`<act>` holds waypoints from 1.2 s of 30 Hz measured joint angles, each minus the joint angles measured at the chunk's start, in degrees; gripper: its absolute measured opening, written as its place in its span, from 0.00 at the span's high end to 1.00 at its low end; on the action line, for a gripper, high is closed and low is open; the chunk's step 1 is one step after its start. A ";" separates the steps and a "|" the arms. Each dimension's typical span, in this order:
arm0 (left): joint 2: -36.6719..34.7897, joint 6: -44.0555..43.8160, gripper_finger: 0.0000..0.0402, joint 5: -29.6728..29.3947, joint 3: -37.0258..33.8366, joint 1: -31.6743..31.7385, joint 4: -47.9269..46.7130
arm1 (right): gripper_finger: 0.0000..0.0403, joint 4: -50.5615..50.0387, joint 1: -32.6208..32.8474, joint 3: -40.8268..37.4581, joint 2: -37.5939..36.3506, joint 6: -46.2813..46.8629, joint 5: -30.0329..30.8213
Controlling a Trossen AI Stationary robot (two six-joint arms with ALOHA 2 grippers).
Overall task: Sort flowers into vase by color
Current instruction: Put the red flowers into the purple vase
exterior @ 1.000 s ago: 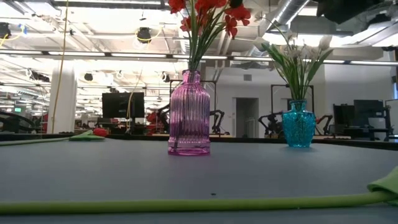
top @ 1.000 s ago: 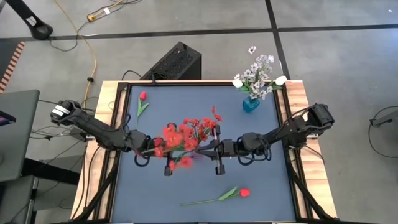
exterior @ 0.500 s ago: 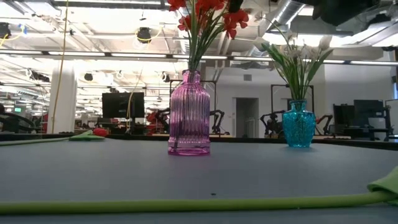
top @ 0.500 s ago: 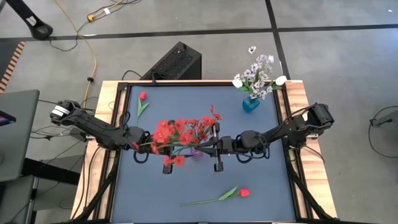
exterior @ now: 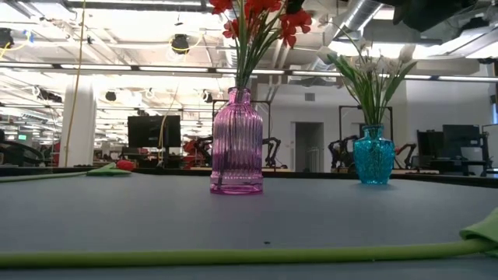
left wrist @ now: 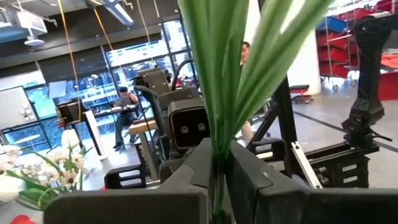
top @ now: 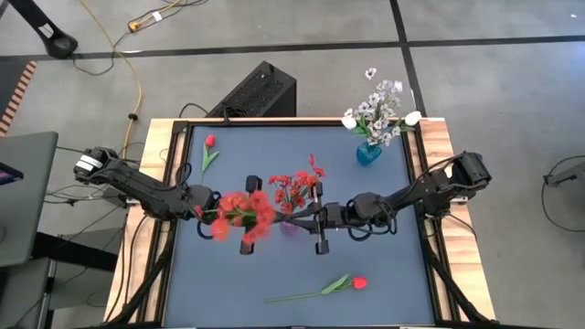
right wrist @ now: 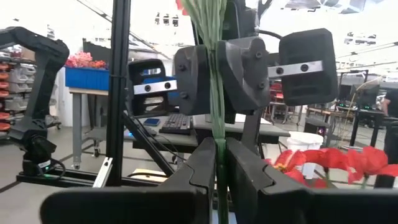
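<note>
A pink ribbed vase point(exterior: 236, 140) stands mid-table with red flowers point(exterior: 261, 19) rising from its neck. Seen from above, the red blossoms point(top: 239, 214) spread over the vase point(top: 289, 226), and some lean toward the table's left. My left gripper point(left wrist: 217, 180) comes in from the table's left and is shut on green stems. My right gripper point(right wrist: 219, 168) comes in from the right, shut on the same stems lower down. A teal vase point(top: 368, 153) at the far right holds white flowers point(top: 379, 105). Two red tulips point(top: 209, 142) point(top: 358, 283) lie flat on the table. My left gripper pinches a bundle of green stems point(left wrist: 217, 146) between its two fingers, coming nearly level from the table's left, across the stems. The stems stand upright and fan out above the fingers. My right gripper pinches the same stems point(right wrist: 216, 134) between its two fingers, nearly level from the table's right and across them. They run upright through the left gripper's fingers point(right wrist: 193, 74) just beyond. Their lower ends are out of the wrist view.
One tulip's long green stem point(exterior: 233, 253) lies across the table's near side, its bud at the near right. The other tulip lies at the far left. A black box point(top: 256, 91) sits on the floor behind the table.
Part of the red blossom cluster has swung toward the table's left, away from the blossoms above the pink vase, and is blurred now. The vase and both arms have stayed in place.
</note>
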 joint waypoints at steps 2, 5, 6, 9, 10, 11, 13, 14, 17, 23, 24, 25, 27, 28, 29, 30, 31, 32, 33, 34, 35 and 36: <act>0.01 -0.04 0.97 0.03 0.00 0.00 0.00 | 0.84 0.00 0.02 0.00 0.00 -0.32 -0.02; 0.01 -0.04 0.98 -0.08 0.00 0.00 0.00 | 0.84 0.00 -0.03 0.00 -0.01 -0.46 0.00; 0.00 -0.11 0.99 0.02 0.00 0.00 0.00 | 0.84 0.00 -0.01 0.00 0.00 -0.47 -0.01; -0.21 -0.11 0.99 0.39 0.00 -0.01 -0.15 | 0.84 0.18 0.01 0.00 -0.01 -0.49 -0.02; -0.32 -0.15 0.99 0.39 0.00 -0.07 -0.25 | 0.84 0.34 0.07 0.00 0.00 -0.50 -0.02; -0.36 -0.25 0.99 0.39 0.00 -0.11 -0.17 | 0.84 0.37 0.08 0.08 0.00 -0.56 -0.02; -0.98 -0.43 0.99 0.71 0.00 -0.17 -0.80 | 0.83 -0.36 0.13 0.62 0.00 -0.67 -0.30; -1.21 -0.74 0.99 1.21 0.00 -0.17 -0.99 | 0.83 -0.94 0.12 0.86 0.00 -1.19 -1.12; -2.02 -1.55 0.99 1.70 0.04 -0.17 -1.78 | 0.77 -2.44 0.11 1.77 0.00 -2.06 -2.77; -4.79 -2.24 0.99 1.77 0.04 -0.62 -5.54 | 0.52 -5.77 0.08 3.50 -0.04 -2.00 -2.75; -5.77 -2.74 0.99 1.80 0.22 -0.80 -7.62 | 0.48 -6.21 0.15 3.52 -0.27 -2.02 -2.76; -7.02 -3.56 0.99 1.82 0.57 -1.03 -10.74 | 0.44 -6.93 0.34 3.52 -0.57 -2.00 -2.78; -9.65 -5.43 0.99 1.83 1.32 -1.42 -17.67 | 0.37 -9.06 0.71 3.54 -1.69 -2.01 -2.78; -11.12 -6.25 1.00 1.79 1.49 -1.68 -20.81 | 0.34 -10.85 0.99 3.54 -2.53 -2.01 -2.79; -12.38 -6.95 1.00 1.71 1.51 -1.97 -23.64 | 0.32 -12.66 1.33 3.54 -3.36 -1.99 -2.79; -13.59 -7.57 1.00 1.52 1.51 -2.32 -25.91 | 0.31 -14.27 1.72 3.54 -4.21 -1.99 -2.79; -14.68 -7.80 1.00 1.28 1.46 -2.84 -27.81 | 0.30 -16.14 2.21 3.54 -5.19 -1.90 -2.80; -15.73 -8.02 1.00 0.89 0.94 -3.30 -28.36 | 0.30 -17.94 2.76 3.54 -6.17 -1.45 -2.79; -16.67 -8.34 1.00 0.26 0.20 -3.73 -28.55 | 0.30 -19.20 3.31 3.54 -7.08 -0.74 -2.79; -17.44 -8.70 1.00 -0.51 -0.53 -4.05 -28.59 | 0.30 -20.30 3.88 3.54 -8.06 0.13 -2.80; -18.02 -9.16 1.00 -1.14 -1.32 -4.13 -28.58 | 0.30 -21.52 4.50 3.54 -9.06 0.81 -2.80; -18.42 -9.70 1.00 -1.79 -2.29 -4.13 -28.56 | 0.30 -22.86 5.16 3.54 -10.12 1.50 -2.80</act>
